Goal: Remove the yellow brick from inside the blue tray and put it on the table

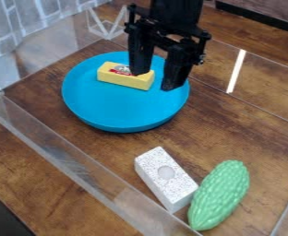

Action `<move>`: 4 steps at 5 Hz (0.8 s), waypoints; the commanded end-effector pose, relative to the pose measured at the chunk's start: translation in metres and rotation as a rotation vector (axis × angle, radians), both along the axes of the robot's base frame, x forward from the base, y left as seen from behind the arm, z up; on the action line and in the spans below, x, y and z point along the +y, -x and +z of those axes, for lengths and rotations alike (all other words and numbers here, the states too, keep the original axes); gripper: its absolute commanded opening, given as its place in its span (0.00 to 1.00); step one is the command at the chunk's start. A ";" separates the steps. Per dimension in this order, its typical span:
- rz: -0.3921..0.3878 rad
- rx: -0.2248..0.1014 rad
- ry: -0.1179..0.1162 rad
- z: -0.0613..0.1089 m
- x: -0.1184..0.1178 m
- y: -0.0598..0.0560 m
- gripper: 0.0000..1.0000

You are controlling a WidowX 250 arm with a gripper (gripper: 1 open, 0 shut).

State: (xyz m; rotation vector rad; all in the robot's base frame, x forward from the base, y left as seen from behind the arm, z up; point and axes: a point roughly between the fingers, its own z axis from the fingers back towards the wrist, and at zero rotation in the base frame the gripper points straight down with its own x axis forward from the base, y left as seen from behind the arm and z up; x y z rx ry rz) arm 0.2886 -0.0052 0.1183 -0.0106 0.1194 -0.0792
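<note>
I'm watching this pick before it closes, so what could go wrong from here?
The open gripper sits toward the right end of the yellow brick, so an off-centre grasp might tilt or drop it. The far finger stands near the blue tray rim and could nudge the tray.

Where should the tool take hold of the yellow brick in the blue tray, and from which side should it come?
Probably from straight above, pinching the brick's two long sides near the middle. It lies flat in the tray, whose rim blocks a level approach. The open tool already hangs over the brick's right end.
</note>
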 end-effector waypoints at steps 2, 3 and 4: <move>0.015 -0.023 0.011 0.008 0.008 -0.004 1.00; 0.015 -0.027 0.016 0.010 0.008 -0.004 1.00; 0.012 -0.029 0.020 0.012 0.009 -0.005 1.00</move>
